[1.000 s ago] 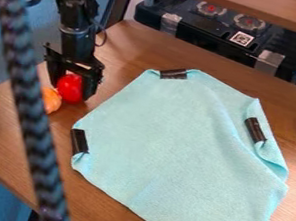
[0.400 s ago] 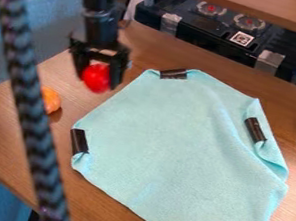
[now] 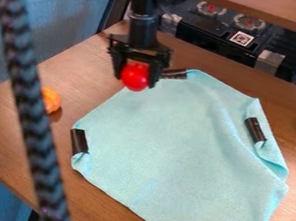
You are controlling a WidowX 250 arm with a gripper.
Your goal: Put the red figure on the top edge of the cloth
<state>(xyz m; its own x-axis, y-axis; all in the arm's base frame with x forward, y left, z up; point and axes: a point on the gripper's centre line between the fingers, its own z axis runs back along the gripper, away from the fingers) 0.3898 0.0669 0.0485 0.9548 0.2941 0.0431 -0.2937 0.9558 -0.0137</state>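
At the far left edge of the cloth (image 3: 182, 154), the gripper (image 3: 136, 79) has the red figure (image 3: 135, 77) pinched, seemingly aloft. Figure's probably light, firm, smooth enough to slip, not fragile; best hold is across its widest part, moderate squeeze.

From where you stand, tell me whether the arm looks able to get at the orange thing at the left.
Probably not yet: the tool has the red figure between its fingers. Otherwise the way over the table to the orange thing looks free.
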